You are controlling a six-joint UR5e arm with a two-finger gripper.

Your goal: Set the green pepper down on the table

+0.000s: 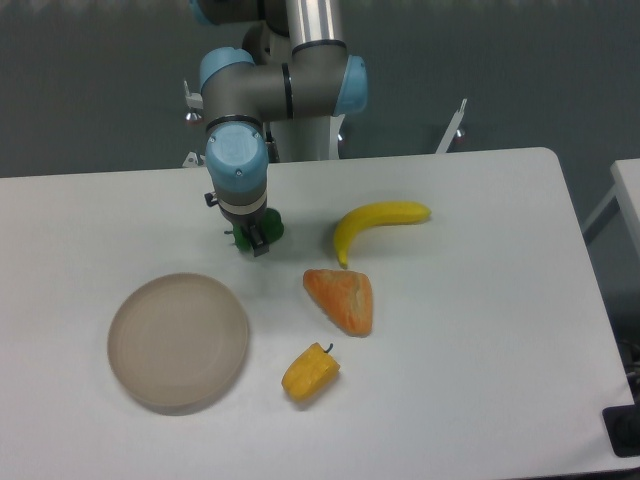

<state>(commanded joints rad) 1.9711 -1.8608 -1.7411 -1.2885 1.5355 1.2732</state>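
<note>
The green pepper (270,227) shows only as a small dark-green patch between the fingers of my gripper (255,240), which is opening to let it go. The gripper hangs low over the white table (470,330), left of centre and just above the round plate's far right side. Whether the pepper touches the tabletop cannot be made out, since the wrist hides most of it.
A round beige plate (178,341) lies at the front left. A banana (378,223) lies to the right of the gripper, an orange wedge-shaped piece (342,298) sits in the middle, and a yellow pepper (310,372) lies near the front.
</note>
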